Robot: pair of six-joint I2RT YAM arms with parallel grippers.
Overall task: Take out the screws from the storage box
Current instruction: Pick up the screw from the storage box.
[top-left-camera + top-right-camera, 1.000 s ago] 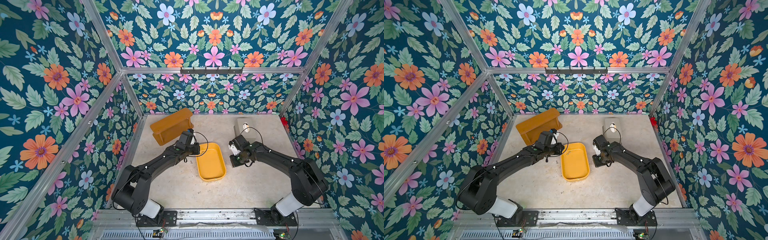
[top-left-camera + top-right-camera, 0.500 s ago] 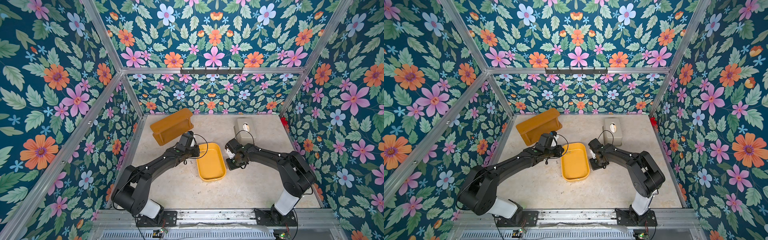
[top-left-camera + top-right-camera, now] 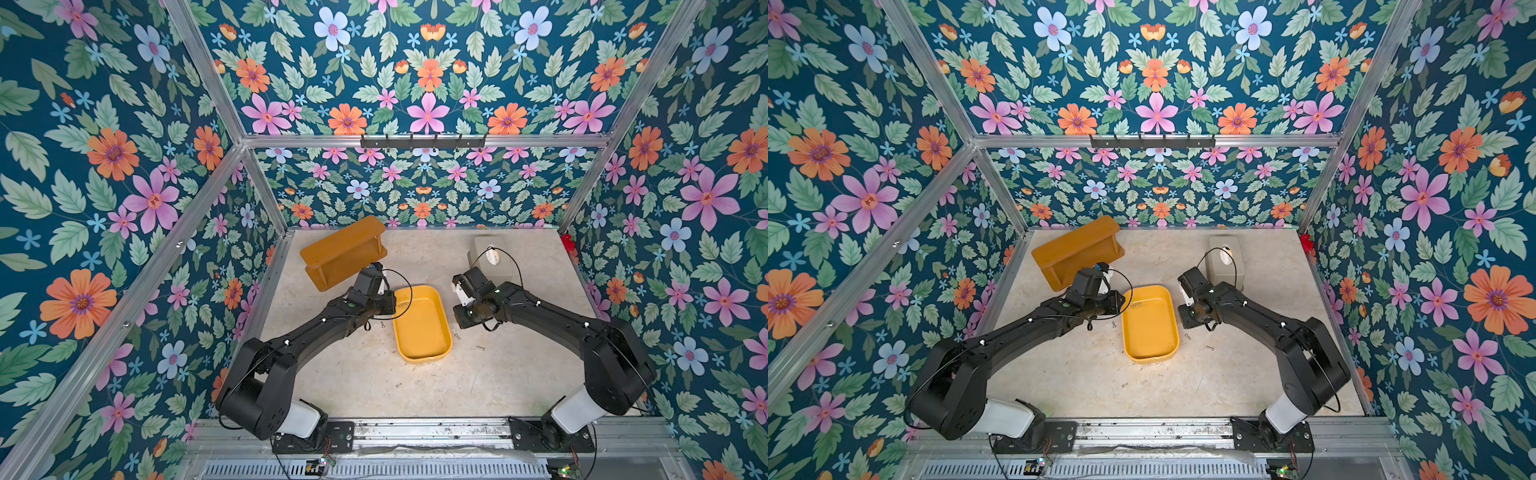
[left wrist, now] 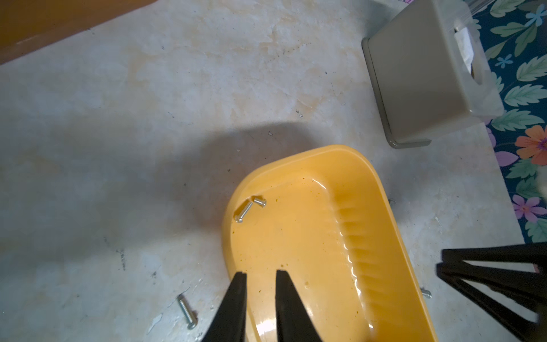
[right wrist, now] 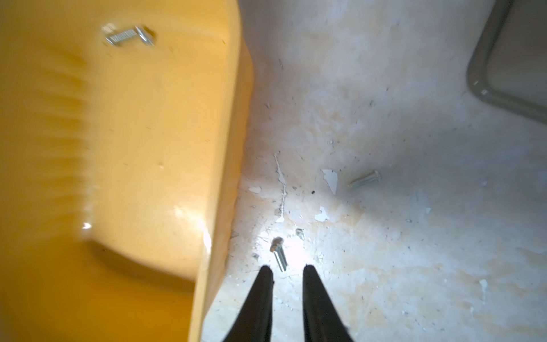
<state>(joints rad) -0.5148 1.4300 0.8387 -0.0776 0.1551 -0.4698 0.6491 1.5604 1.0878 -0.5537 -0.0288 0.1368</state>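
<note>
The mustard-yellow storage box [image 3: 422,328] [image 3: 1150,328] lies mid-table between my arms. Two silvery screws [image 4: 248,207] [image 5: 127,35] rest together in its far corner. On the table, one screw [image 4: 187,314] [image 3: 381,324] lies left of the box and two lie to its right [image 5: 279,256] [image 5: 365,179]. My left gripper [image 4: 261,274] hovers over the box's far left corner, jaws a little apart and empty. My right gripper [image 5: 287,268] is low over the table beside the box's right wall [image 5: 219,207], open, with a screw lying just ahead of its tips.
An orange-brown wooden shelf [image 3: 343,253] stands at the back left, close behind my left wrist. A grey-beige tissue box [image 3: 490,257] [image 4: 426,74] stands at the back right, just beyond my right wrist. Floral walls close in three sides.
My right gripper has come down beside the box's right wall and its jaws have parted; a screw lies on the table ahead of them. The left jaws have widened slightly.
</note>
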